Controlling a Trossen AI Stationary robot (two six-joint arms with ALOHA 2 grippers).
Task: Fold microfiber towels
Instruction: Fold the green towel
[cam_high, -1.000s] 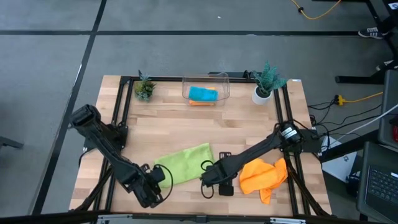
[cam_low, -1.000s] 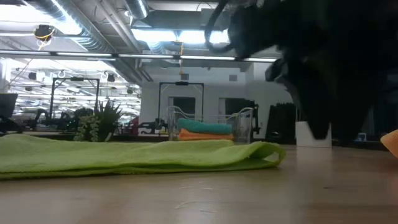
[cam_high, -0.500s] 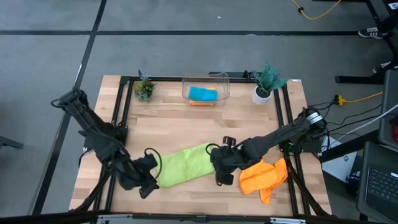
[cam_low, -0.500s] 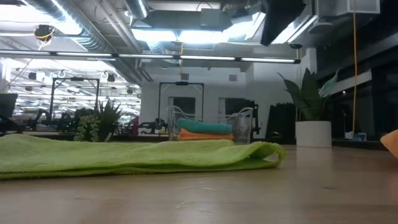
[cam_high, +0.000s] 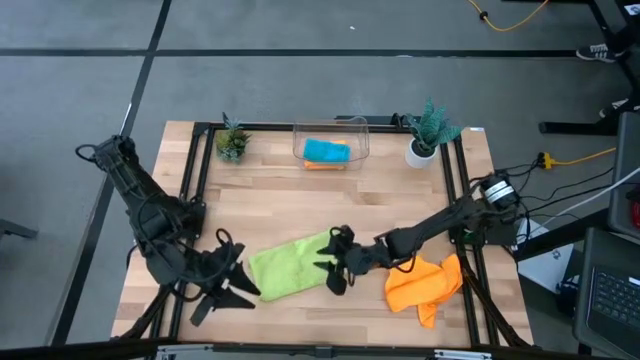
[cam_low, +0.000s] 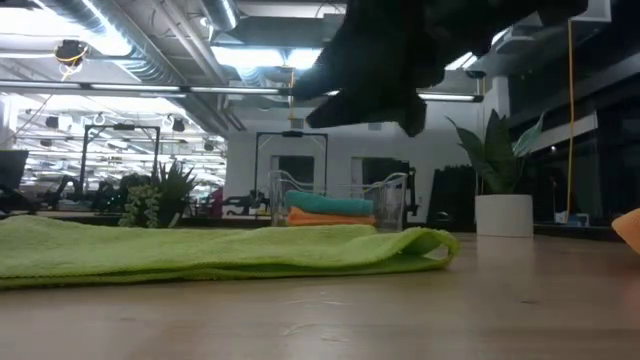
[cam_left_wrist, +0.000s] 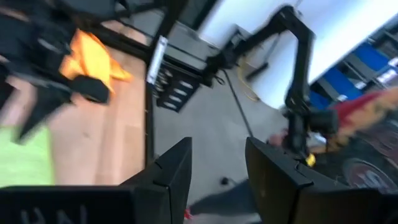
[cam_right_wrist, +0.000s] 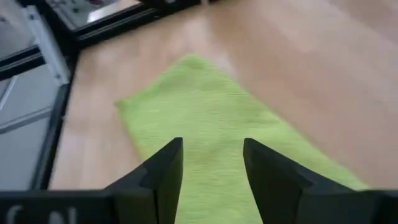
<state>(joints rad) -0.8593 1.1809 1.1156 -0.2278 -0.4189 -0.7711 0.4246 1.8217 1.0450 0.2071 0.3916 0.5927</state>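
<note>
A lime green microfiber towel (cam_high: 290, 265) lies flat in a folded strip near the table's front middle; the low view (cam_low: 200, 250) shows it resting on the wood. A crumpled orange towel (cam_high: 425, 282) lies to its right. My left gripper (cam_high: 238, 280) hovers open beside the green towel's left end, pointing nearly level, with nothing between its fingers (cam_left_wrist: 217, 149). My right gripper (cam_high: 333, 262) hangs open above the towel's right end, and its wrist view (cam_right_wrist: 213, 149) looks down on the green cloth (cam_right_wrist: 205, 106). A teal towel (cam_high: 325, 150) lies on an orange one in the bin.
A clear plastic bin (cam_high: 331, 125) stands at the far middle between two small potted plants (cam_high: 232, 140) (cam_high: 428, 128). A black frame (cam_high: 195, 170) runs along the table's sides. Bare wood lies between the bin and the green towel.
My left gripper has risen from the table near the front edge and tipped from pointing down to nearly level. My right gripper has lifted off the wood by the front edge, tipped up, and gone toward the far left over the green towel's right end. The towel has stayed put.
</note>
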